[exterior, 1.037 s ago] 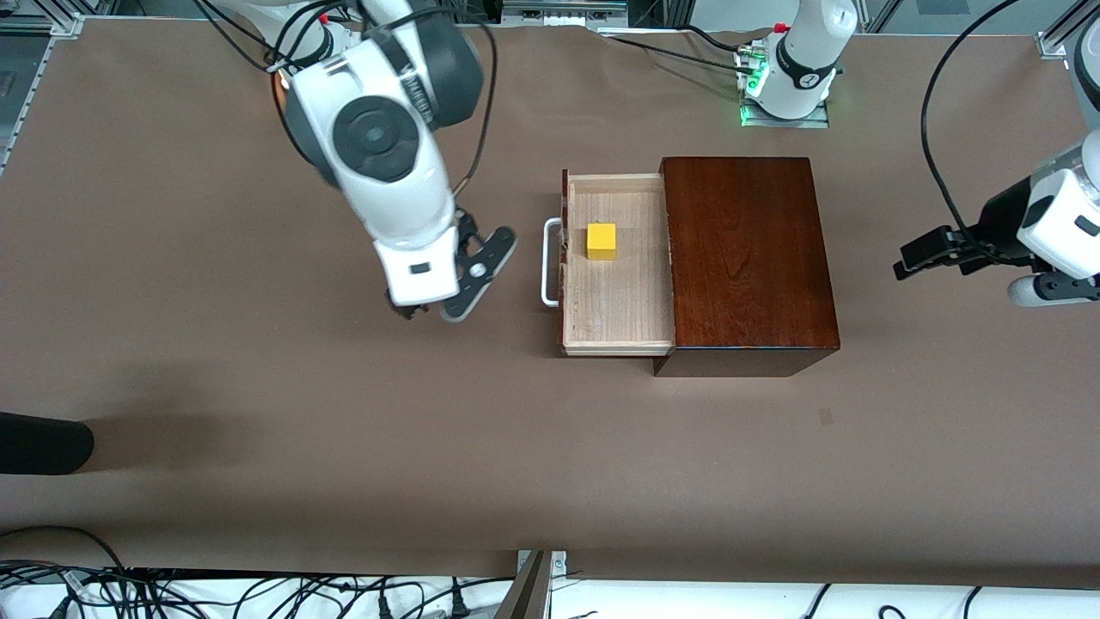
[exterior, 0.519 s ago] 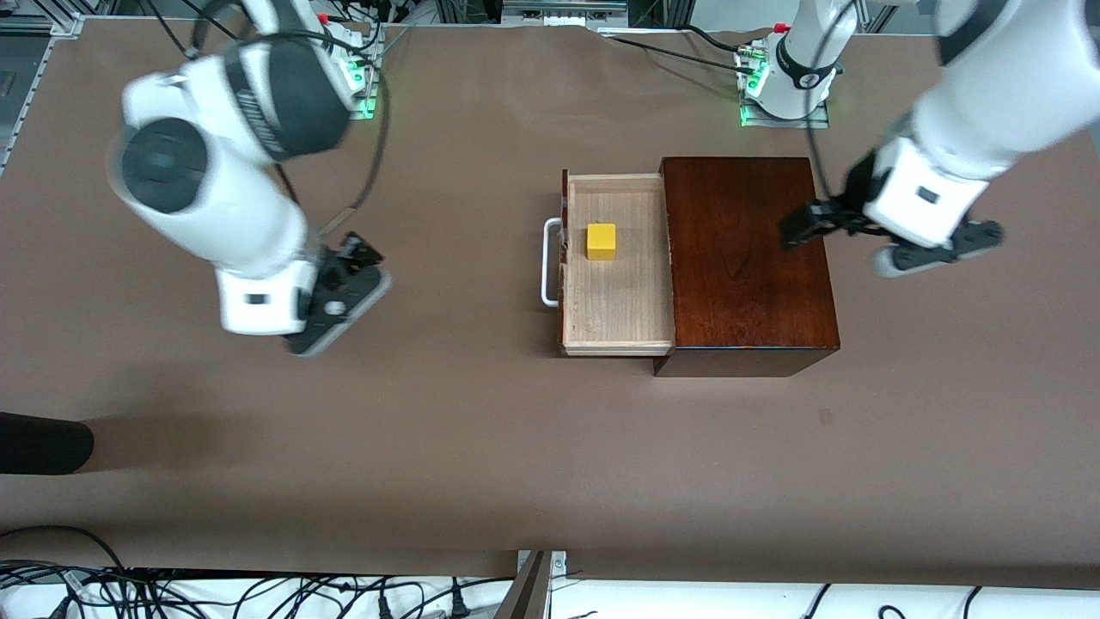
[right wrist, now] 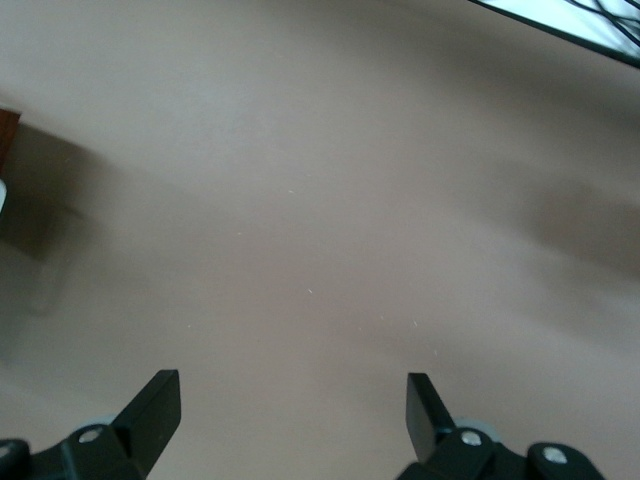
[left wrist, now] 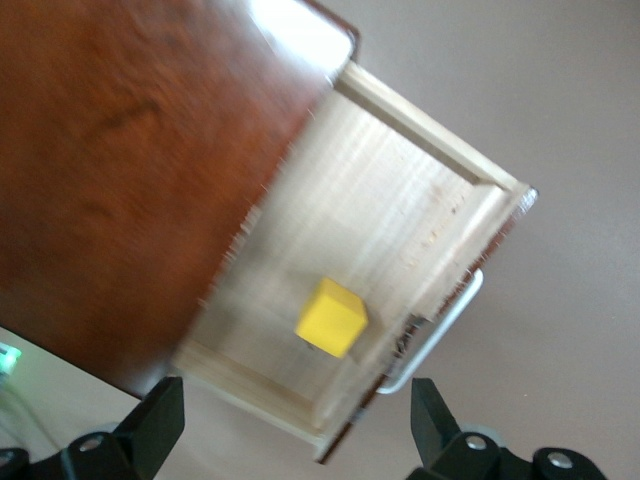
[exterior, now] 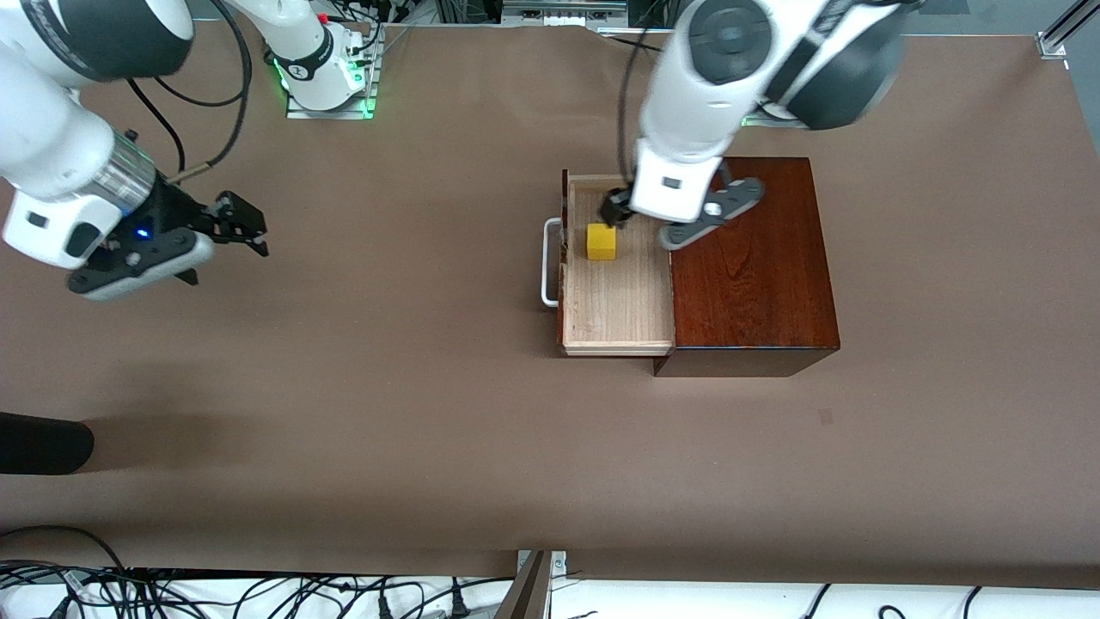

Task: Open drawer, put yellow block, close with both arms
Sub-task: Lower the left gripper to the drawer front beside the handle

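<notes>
1. Yellow block [exterior: 601,242] already lies in the open drawer [exterior: 614,301], mid-bench toward the robots' edge.
2. We see the left gripper [exterior: 617,211] spread empty over it; the right gripper [exterior: 243,225] waits, spread, over the right arm's end.
3. Closing remains.

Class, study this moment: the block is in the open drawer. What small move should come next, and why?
Probably the left gripper, open above the drawer, should go to the white handle to push it shut. The yellow block already lies inside, untouched, and the right gripper waits open over bare table near its own end.
</notes>
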Controlling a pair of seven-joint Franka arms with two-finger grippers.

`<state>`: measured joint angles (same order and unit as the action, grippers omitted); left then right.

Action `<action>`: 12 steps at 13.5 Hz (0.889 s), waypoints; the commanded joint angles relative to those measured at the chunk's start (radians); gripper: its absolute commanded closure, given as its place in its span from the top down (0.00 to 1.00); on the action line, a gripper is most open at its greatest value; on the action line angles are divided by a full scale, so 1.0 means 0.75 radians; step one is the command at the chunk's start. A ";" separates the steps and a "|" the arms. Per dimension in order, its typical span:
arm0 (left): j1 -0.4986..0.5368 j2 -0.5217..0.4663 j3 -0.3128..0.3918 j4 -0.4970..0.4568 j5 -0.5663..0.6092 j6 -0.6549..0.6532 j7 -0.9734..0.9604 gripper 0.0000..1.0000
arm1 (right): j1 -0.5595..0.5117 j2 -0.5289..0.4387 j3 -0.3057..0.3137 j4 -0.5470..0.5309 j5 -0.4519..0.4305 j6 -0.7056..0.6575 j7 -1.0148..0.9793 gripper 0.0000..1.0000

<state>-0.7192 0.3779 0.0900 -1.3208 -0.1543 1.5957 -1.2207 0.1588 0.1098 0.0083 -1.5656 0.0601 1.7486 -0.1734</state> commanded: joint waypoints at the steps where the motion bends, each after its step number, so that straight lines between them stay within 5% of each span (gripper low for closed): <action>1: -0.086 0.234 0.025 0.249 -0.027 0.032 -0.192 1.00 | -0.093 -0.089 0.022 -0.083 -0.009 -0.002 0.185 1.00; 6: -0.188 0.420 -0.007 0.264 -0.036 0.300 -0.544 0.94 | -0.142 -0.144 0.022 -0.121 -0.031 -0.073 0.554 1.00; 8: -0.209 0.463 -0.030 0.264 -0.036 0.357 -0.606 0.65 | -0.175 -0.159 0.022 -0.138 -0.037 -0.073 0.560 1.00; 10: -0.229 0.500 -0.036 0.264 -0.036 0.380 -0.614 0.14 | -0.203 -0.189 0.022 -0.183 -0.033 -0.073 0.571 1.00; 12: -0.242 0.547 -0.050 0.262 -0.038 0.380 -0.626 0.00 | -0.210 -0.214 -0.003 -0.193 -0.033 -0.075 0.569 1.00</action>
<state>-0.8914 0.7398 0.0515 -1.1690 -0.1560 1.8859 -1.6723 0.0174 0.0031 0.0057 -1.6659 0.0422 1.6939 0.2368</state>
